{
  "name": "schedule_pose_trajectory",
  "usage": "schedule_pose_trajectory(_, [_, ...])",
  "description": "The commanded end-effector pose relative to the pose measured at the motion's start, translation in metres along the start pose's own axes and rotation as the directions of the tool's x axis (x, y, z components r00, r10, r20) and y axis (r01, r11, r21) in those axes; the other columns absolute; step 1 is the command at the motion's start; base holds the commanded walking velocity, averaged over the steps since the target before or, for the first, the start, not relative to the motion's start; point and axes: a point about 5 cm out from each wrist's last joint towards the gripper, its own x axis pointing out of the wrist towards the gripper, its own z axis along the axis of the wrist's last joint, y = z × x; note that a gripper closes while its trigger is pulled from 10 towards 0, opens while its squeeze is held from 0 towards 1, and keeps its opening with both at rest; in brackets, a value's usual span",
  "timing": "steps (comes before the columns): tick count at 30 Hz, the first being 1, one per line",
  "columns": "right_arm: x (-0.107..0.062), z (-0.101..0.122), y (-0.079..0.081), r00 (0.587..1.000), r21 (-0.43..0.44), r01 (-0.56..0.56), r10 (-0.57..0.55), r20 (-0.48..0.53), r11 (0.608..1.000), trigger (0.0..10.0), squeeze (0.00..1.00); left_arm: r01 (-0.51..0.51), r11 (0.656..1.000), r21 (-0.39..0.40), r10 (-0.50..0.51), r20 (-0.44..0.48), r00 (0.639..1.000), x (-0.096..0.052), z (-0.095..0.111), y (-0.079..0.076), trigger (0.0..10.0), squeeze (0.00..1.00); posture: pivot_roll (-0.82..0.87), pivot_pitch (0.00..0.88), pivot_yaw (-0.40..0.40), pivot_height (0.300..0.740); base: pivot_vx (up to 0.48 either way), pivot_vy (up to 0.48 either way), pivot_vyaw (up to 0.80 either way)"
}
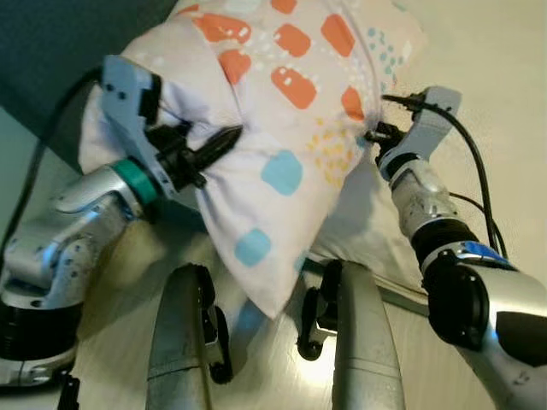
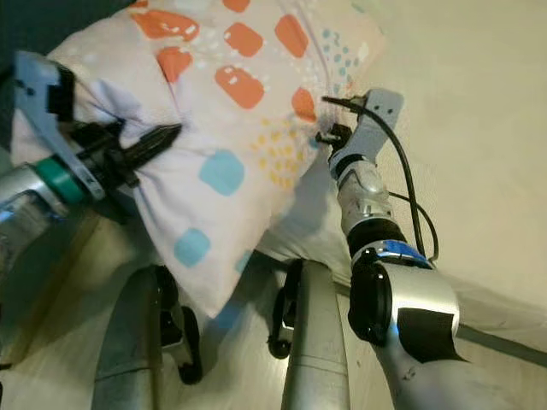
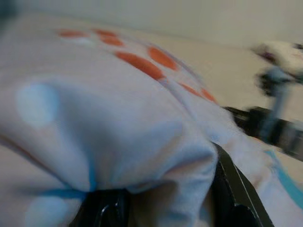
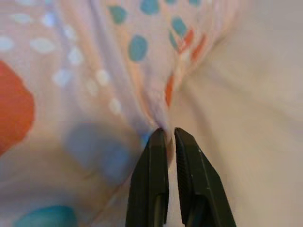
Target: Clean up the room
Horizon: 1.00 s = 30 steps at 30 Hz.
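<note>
the left silver arm bends up from the low left side and reaches across to the right. its left pincer (image 1: 224, 139) has its black fingers wide apart around a fold of the big soft white pillow with orange, blue and yellow spots (image 1: 282, 128), on the pillow's left side. in the left wrist view the cloth bunches over the dark fingers (image 3: 232, 189) and hides most of them.

the pillow is held up in the air between the two arms, in front of the robot. its top is up high and one corner hangs down toward the robot's two grey legs (image 1: 179, 342). behind it lies a pale cream bed sheet (image 1: 496, 68).

the right silver arm comes up from the low right side, bent at the elbow, with a black cable looping beside it. its right pincer (image 4: 169, 135) is squeezed shut on the pillow's right edge, right at the seam. the two black fingertips (image 4: 154, 156) sit almost together with a thin bit of cloth pinched between them.
</note>
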Motion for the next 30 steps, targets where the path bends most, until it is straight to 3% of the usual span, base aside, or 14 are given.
schedule_pose_trajectory(1, [-0.004,-0.002,-0.006,0.999,-0.073,-0.015,0.017,0.028,0.997,10.0,0.00,-0.092,0.994,0.062,0.089,0.053,0.995,-0.008,0.018,0.013,10.0,0.00,0.08,0.321,0.010,0.594,0.000,0.000,0.00])
schedule_pose_trajectory(2, [-0.004,0.001,-0.005,0.998,-0.084,-0.034,0.038,0.051,0.996,10.0,0.00,-0.152,0.983,0.105,0.145,0.072,0.987,-0.012,0.027,0.023,10.0,0.00,0.08,0.314,0.008,0.599,0.000,0.000,0.00])
schedule_pose_trajectory(6, [-0.005,0.004,-0.006,0.996,-0.090,-0.047,0.054,0.077,0.995,10.0,0.00,-0.177,0.963,0.203,0.169,0.055,0.984,-0.018,0.033,0.033,10.0,0.00,0.08,0.311,0.008,0.609,0.000,0.000,0.00])
schedule_pose_trajectory(7, [-0.005,0.006,-0.005,0.994,-0.092,-0.050,0.058,0.093,0.994,10.0,0.00,-0.106,0.955,0.277,0.116,-0.018,0.993,-0.021,0.029,0.030,10.0,0.00,0.08,0.305,0.009,0.614,0.000,0.000,0.00])
schedule_pose_trajectory(8, [-0.005,0.009,-0.006,0.992,-0.090,-0.045,0.056,0.115,0.995,10.0,0.00,0.060,0.928,0.367,-0.002,-0.158,0.987,-0.028,0.018,0.019,10.0,0.00,0.08,0.302,0.009,0.624,0.000,0.000,0.00])
schedule_pose_trajectory(10, [-0.005,0.010,-0.007,0.991,-0.091,-0.043,0.054,0.122,0.995,10.0,0.00,0.112,0.924,0.365,-0.033,-0.215,0.976,-0.031,0.014,0.015,10.0,0.00,0.08,0.302,0.009,0.629,0.000,0.000,0.00])
schedule_pose_trajectory(14, [-0.006,0.010,-0.009,0.990,-0.089,-0.028,0.040,0.137,0.996,10.0,0.00,0.302,0.854,0.424,-0.115,-0.412,0.904,-0.043,-0.004,0.004,10.0,0.00,0.08,0.294,0.011,0.648,0.000,0.000,0.00])
schedule_pose_trajectory(21, [-0.008,0.007,-0.010,0.990,-0.095,-0.028,0.041,0.136,0.995,10.0,0.00,0.345,0.831,0.436,-0.122,-0.463,0.878,-0.047,-0.006,0.004,10.0,0.00,0.07,0.289,0.012,0.663,0.000,0.000,0.00])
schedule_pose_trajectory(22, [-0.009,0.006,-0.010,0.990,-0.097,-0.028,0.041,0.135,0.995,10.0,0.00,0.308,0.851,0.425,-0.112,-0.427,0.898,-0.045,-0.001,0.008,10.0,0.00,0.07,0.281,0.011,0.668,0.000,0.000,0.00])
schedule_pose_trajectory(24, [-0.009,0.006,-0.010,0.990,-0.097,-0.028,0.041,0.135,0.995,10.0,0.00,0.308,0.851,0.425,-0.112,-0.427,0.898,-0.045,-0.001,0.008,10.0,0.00,0.07,0.281,0.011,0.668,0.000,0.000,0.00])
schedule_pose_trajectory(25, [-0.009,0.005,-0.011,0.990,-0.098,-0.028,0.041,0.134,0.995,10.0,0.00,0.232,0.879,0.417,-0.069,-0.369,0.927,-0.042,0.007,0.015,10.0,0.00,0.07,0.278,0.011,0.673,0.000,0.000,0.00])
schedule_pose_trajectory(27, [-0.010,0.004,-0.011,0.990,-0.100,-0.029,0.043,0.133,0.995,10.0,0.00,0.171,0.895,0.411,-0.033,-0.322,0.946,-0.039,0.013,0.022,10.0,0.00,0.07,0.277,0.010,0.677,0.000,0.000,0.00])
schedule_pose_trajectory(28, [-0.011,0.002,-0.011,0.990,-0.105,-0.032,0.045,0.133,0.994,10.0,0.00,0.125,0.898,0.422,0.015,-0.312,0.950,-0.039,0.015,0.030,10.0,0.00,0.07,0.273,0.010,0.682,0.000,0.000,0.00])
schedule_pose_trajectory(30, [-0.011,0.002,-0.011,0.990,-0.105,-0.032,0.045,0.133,0.994,10.0,0.00,0.125,0.898,0.422,0.015,-0.312,0.950,-0.039,0.015,0.030,10.0,0.00,0.07,0.273,0.010,0.682,0.000,0.000,0.00])
